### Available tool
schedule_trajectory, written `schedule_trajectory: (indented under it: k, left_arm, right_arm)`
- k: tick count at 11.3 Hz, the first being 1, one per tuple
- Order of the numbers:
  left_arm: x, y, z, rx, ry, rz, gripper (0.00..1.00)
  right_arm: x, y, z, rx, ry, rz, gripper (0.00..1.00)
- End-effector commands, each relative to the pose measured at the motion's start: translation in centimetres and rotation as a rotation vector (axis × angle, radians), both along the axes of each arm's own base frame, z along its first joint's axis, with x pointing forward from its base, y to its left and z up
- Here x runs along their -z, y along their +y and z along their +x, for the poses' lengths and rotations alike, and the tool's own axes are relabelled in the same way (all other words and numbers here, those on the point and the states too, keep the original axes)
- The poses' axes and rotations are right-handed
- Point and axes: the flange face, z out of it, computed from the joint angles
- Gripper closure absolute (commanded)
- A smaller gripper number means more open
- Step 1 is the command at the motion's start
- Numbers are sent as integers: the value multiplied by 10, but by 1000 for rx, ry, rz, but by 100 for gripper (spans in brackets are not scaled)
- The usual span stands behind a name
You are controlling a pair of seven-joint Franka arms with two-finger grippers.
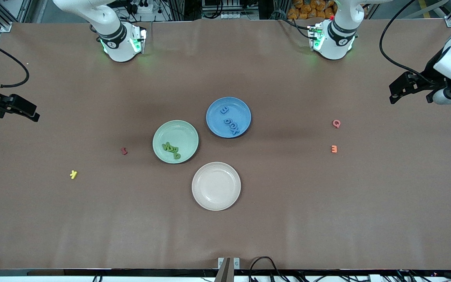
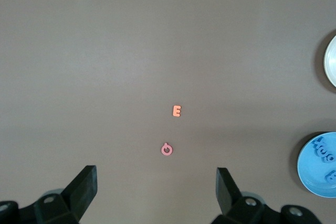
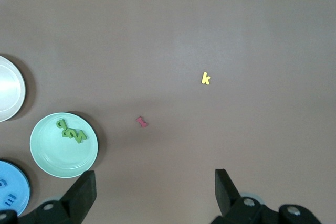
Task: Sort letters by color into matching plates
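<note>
Green letters (image 1: 171,149) lay bunched in the mint plate (image 1: 175,141), and blue letters (image 1: 230,122) lay in the blue plate (image 1: 228,117), which sat just beside it, farther from the front camera and more toward the left arm's end of the table. A white plate (image 1: 216,186) sat nearest the camera, near both of them. In the front view a red letter (image 1: 124,150) lay near the mint plate toward the right arm's end, and a yellow K (image 1: 73,174) lay farther toward that end and nearer the camera. A pink letter (image 1: 336,123) and an orange E (image 1: 334,149) lay close together toward the left arm's end, the E nearer the camera. The left gripper (image 1: 410,92) hung over the table at its own end, and the right gripper (image 1: 16,110) hung over the table at its end; both arms waited. In the left wrist view the left gripper (image 2: 157,188) stood wide with nothing between its fingers (image 2: 84,184), over bare table near the pink letter (image 2: 166,149) and the E (image 2: 177,110); parts of the blue plate (image 2: 310,174) and white plate (image 2: 331,61) showed at the frame's edge. In the right wrist view the right gripper (image 3: 156,192) also stood wide and held nothing, its fingers (image 3: 84,188) near the mint plate (image 3: 52,156) with its green letters (image 3: 71,131); the red letter (image 3: 142,122), the K (image 3: 206,78), the white plate (image 3: 10,87) and a sliver of the blue plate (image 3: 18,187) were visible as well.
</note>
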Motion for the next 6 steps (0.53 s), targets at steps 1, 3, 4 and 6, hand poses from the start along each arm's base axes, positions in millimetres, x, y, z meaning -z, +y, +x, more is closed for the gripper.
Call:
schedule_trajectory:
  k: [1,3,4,6]
  left_arm:
    - [-8,-6,-9,38,-28,-10,0]
    - [-9,-13,-9,50,-31,-10,0]
    - [-9,-17,-10,53,-29,-9,0]
    - [-10,-17,-11,49,-26,-12,0]
  right_arm:
    - [-4,3,-3,-13,-14,6,0]
    - [-5,4,-3,-18,-19,9,0]
    - [-5,4,-2,-18,-20,11,0]
    - [-5,6,-2,-21,-20,12,0]
